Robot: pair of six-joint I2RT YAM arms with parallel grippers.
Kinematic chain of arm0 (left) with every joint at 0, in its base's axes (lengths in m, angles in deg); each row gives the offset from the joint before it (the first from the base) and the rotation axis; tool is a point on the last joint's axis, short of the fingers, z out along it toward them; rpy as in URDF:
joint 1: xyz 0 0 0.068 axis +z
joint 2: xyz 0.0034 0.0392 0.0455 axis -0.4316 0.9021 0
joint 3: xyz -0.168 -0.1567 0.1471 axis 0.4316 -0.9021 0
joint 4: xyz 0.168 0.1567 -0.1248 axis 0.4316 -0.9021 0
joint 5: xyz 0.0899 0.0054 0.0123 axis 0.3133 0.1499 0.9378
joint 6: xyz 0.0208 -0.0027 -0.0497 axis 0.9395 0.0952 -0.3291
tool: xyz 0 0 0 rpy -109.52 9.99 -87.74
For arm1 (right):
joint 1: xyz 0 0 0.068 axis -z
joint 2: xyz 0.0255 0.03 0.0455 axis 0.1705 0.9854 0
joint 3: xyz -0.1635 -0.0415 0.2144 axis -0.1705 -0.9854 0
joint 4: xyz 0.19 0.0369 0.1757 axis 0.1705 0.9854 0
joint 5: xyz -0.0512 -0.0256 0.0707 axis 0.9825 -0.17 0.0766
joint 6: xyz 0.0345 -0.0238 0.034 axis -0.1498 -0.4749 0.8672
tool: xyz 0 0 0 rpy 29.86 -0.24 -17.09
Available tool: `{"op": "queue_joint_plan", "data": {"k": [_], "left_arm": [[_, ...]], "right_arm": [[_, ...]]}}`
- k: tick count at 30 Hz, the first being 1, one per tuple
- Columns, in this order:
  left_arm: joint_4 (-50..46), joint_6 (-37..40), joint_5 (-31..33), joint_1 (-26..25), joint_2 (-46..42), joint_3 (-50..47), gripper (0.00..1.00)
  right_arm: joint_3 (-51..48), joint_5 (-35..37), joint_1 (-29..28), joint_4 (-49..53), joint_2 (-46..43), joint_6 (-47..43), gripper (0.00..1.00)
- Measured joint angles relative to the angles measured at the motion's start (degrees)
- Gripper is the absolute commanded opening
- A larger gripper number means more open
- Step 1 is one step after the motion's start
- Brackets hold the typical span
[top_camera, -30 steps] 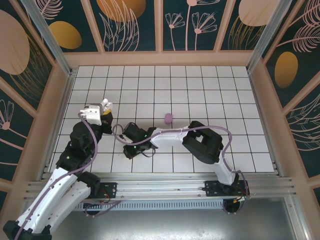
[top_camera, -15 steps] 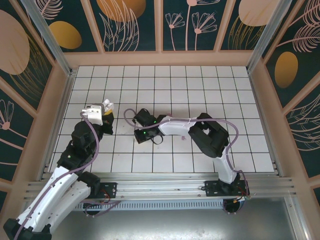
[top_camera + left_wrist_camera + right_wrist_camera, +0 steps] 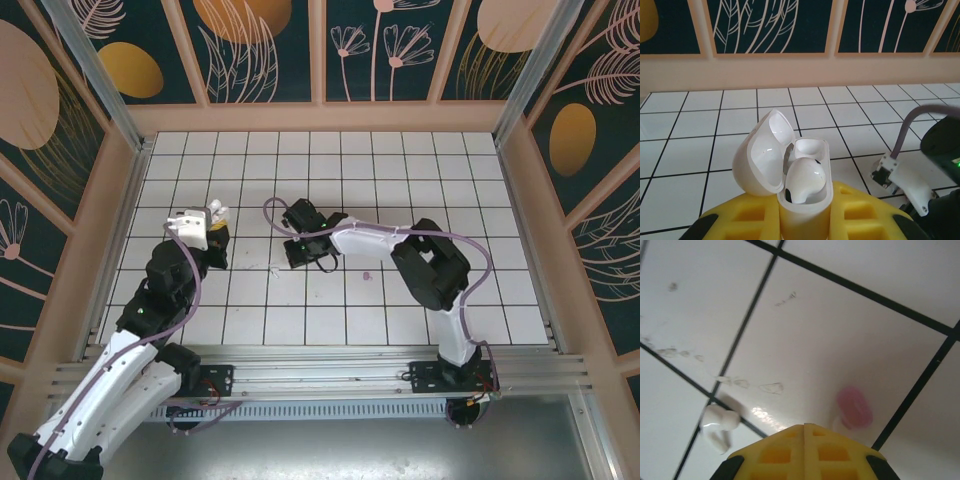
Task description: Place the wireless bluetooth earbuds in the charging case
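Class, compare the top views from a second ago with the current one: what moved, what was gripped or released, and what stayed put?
The right arm swung away from the near edge, toward the far side and rightward, uncovering a white earbud on the tiles. Its right gripper stayed shut, gripping nothing. The left gripper kept holding the open white case in place.

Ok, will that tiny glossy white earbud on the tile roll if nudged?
The tiny glossy white earbud likely skids easily: smooth shell on shiny tile floor. Its bulb-and-stem shape probably makes it pivot, not roll far. So small, presumably light.
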Motion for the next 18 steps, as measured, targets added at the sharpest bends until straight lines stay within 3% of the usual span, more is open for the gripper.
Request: {"op": "queue_joint_plan", "data": {"k": [10, 18], "left_arm": [[0.0, 0.3, 0.6, 0.0, 0.0, -0.1, 0.00], [-0.1, 0.9, 1.6, 0.0, -2.2, -0.2, 0.00]], "right_arm": [[4.1, 7.0, -9.9, 2.3, 0.0, 3.0, 0.23], [10.6, 11.3, -10.3, 6.3, 5.7, 2.9, 0.25]]}}
